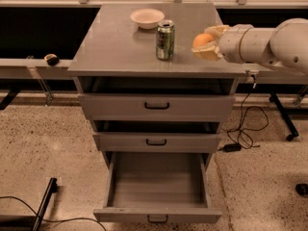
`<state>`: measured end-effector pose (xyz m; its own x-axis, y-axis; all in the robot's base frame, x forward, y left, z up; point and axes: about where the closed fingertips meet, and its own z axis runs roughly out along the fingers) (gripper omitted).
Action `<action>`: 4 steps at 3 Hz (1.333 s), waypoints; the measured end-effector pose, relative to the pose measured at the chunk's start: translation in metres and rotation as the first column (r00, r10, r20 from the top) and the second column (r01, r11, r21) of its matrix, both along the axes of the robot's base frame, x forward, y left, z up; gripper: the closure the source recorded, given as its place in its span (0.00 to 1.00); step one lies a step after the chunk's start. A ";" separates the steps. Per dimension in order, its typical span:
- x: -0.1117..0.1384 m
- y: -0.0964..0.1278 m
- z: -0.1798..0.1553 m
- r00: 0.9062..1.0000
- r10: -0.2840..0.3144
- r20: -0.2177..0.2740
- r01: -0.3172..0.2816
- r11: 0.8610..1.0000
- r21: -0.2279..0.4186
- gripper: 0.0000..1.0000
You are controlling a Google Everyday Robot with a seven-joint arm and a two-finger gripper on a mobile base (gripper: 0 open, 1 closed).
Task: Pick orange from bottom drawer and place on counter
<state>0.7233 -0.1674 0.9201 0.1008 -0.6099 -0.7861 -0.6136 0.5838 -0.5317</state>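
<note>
In the camera view, the pincer is hanging over the right part of the counter, close to its right edge and a little behind its front edge. It is clenching its two pale fingers around the orange, one finger above the fruit and one under it. The orange is therefore sitting in the pincer, low over the counter. Whether it is touching the surface, I cannot tell. The white arm is reaching in from the picture's right side and is crossing the right edge of the counter.

To the picture's left of the pincer, a green soda can is standing upright, near but apart from it, and a strip of bare grey surface is showing between them. Further left of the pincer and toward the back edge, a pale bowl is resting. Beyond the can, away from the pincer, a wide bare stretch of counter is running to the left edge.

Well below the pincer, the bottom drawer is standing pulled far out, and its flat grey floor is showing fully. The two upper drawers are sitting only slightly out, directly under the front edge. On the floor below the arm, a dark cable is lying in loops.
</note>
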 end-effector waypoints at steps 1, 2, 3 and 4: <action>0.011 -0.005 -0.002 0.999 0.020 -0.042 -0.019 1.000 0.017 1.00; 0.018 -0.007 -0.006 0.996 0.038 -0.079 -0.036 0.999 0.033 1.00; 0.021 -0.013 -0.014 0.993 0.033 -0.110 -0.028 0.999 0.045 1.00; 0.021 -0.019 -0.019 0.993 0.007 -0.120 -0.003 0.999 0.040 1.00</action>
